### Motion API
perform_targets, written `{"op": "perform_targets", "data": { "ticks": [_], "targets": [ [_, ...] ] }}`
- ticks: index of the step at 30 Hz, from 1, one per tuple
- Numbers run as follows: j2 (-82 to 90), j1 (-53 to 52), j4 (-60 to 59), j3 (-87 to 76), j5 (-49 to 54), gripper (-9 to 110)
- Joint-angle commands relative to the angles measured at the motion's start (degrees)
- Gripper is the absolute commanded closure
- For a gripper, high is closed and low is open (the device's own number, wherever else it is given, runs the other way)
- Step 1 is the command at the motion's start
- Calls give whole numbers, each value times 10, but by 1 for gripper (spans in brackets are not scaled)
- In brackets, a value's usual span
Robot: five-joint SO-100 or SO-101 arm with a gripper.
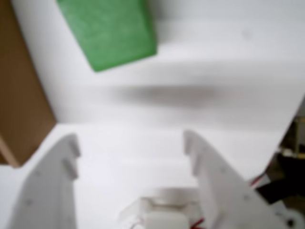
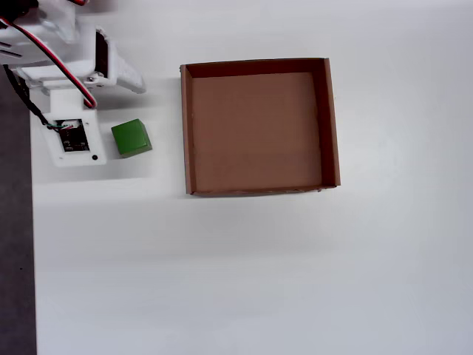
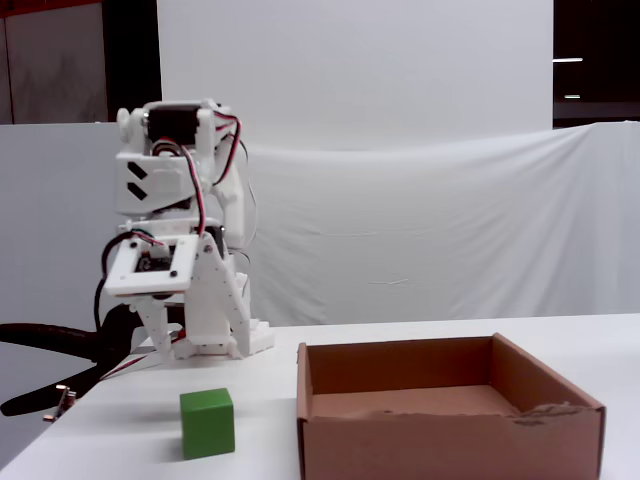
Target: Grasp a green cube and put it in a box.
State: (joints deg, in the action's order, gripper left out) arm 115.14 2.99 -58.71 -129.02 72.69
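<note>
The green cube (image 1: 109,33) lies on the white table at the top of the wrist view, ahead of my gripper (image 1: 131,140) and clear of it. The two white fingers stand wide apart with only bare table between them, so the gripper is open. A wall of the brown cardboard box (image 1: 19,95) runs along the left edge of that view. From overhead, the cube (image 2: 131,137) sits a short gap left of the box (image 2: 186,126), just below the folded arm (image 2: 74,66). In the fixed view the cube (image 3: 207,423) rests left of the box (image 3: 450,445), in front of the arm (image 3: 170,230).
The table's left edge meets a dark strip (image 2: 15,259) in the overhead view. Red and black cables (image 3: 60,355) trail from the arm's base at the left. A white cloth backdrop (image 3: 420,230) hangs behind the table.
</note>
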Motion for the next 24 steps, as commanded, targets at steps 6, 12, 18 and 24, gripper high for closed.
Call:
{"op": "perform_targets", "data": {
  "ticks": [6, 12, 18, 24],
  "targets": [
    [-63, 7, -40, 93, 59, 71],
    [-119, 8, 11, 128, 62, 71],
    [-148, 7, 62, 137, 62, 71],
    [-167, 16, 63, 146, 86, 71]
  ]
}}
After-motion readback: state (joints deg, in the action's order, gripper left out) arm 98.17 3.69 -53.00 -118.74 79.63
